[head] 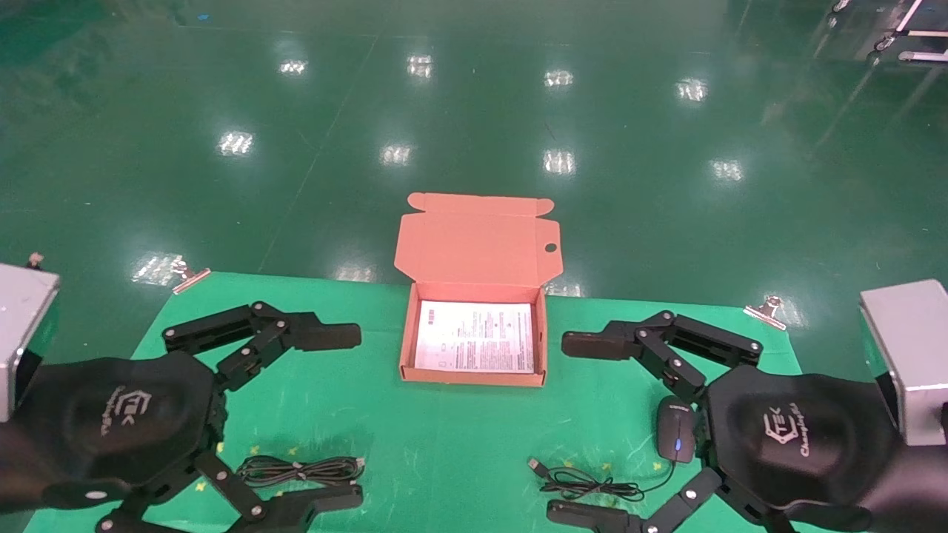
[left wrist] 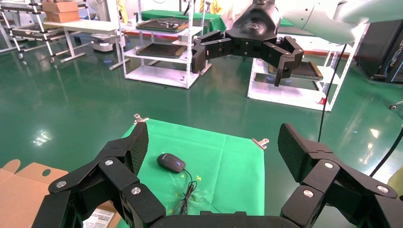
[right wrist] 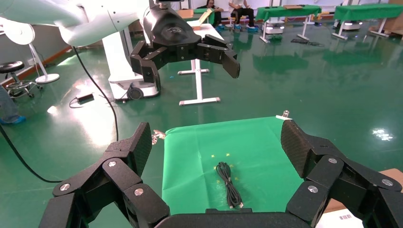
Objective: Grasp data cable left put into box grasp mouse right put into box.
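Opening step: both grippers, left (head: 352,416) and right (head: 570,429), hover with jaws spread and empty, the data cable (head: 300,469) and mouse (head: 675,439) apparently untouched beside the open box (head: 474,380), so the left must descend first.

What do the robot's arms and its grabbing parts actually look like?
Each end effector, left and right, is matte black: a rounded housing with a white logo and two jointed fingers on silver rivets, their pads finely textured. The wrist views show glossy white arm shells behind them, and the head view shows grey boxy forearm sections.
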`<state>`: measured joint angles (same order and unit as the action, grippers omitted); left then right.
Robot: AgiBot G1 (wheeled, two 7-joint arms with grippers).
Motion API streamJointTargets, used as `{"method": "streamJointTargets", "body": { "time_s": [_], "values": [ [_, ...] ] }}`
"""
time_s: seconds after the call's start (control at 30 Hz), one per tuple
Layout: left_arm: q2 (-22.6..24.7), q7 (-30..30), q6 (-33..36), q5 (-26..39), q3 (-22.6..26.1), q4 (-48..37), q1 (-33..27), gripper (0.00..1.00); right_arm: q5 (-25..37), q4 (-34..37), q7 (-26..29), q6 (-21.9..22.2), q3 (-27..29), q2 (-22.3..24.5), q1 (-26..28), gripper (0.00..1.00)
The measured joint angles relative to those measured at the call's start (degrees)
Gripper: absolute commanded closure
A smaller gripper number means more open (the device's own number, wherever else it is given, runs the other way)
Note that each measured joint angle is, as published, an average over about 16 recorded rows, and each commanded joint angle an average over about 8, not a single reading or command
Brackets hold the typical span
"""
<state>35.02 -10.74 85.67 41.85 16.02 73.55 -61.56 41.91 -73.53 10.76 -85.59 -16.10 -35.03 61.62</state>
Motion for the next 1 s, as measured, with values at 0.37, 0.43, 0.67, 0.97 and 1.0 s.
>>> {"method": "streamJointTargets", "body": {
  "time_s": [0.37, 0.43, 0.67, 0.97, 1.0],
  "values": [
    [0.0, 0.0, 0.0, 0.0, 0.0, 0.0, 0.0, 0.0, 0.0, 0.0, 0.0, 0.0, 0.0, 0.0, 0.0, 0.0],
    [0.0, 0.0, 0.0, 0.0, 0.0, 0.0, 0.0, 0.0, 0.0, 0.0, 0.0, 0.0, 0.0, 0.0, 0.0, 0.0],
    [0.02, -0.17, 0.26, 0.49, 0.34, 0.15, -0.31, 0.0, 0.01, 0.03, 0.0, 0.03, 0.01, 0.01, 0.0, 0.0],
    [0.73, -1.44, 1.96, 5.18, 3.19, 0.28, -3.93, 0.0, 3.28, -0.94, -1.88, 0.61, -0.28, 0.66, 0.99, 0.0],
    [0.88, -1.6, 2.27, 6.01, 3.71, 0.27, -4.56, 0.0, 4.17, -1.15, -2.39, 0.66, -0.43, 0.74, 1.31, 0.0]
  ]
}}
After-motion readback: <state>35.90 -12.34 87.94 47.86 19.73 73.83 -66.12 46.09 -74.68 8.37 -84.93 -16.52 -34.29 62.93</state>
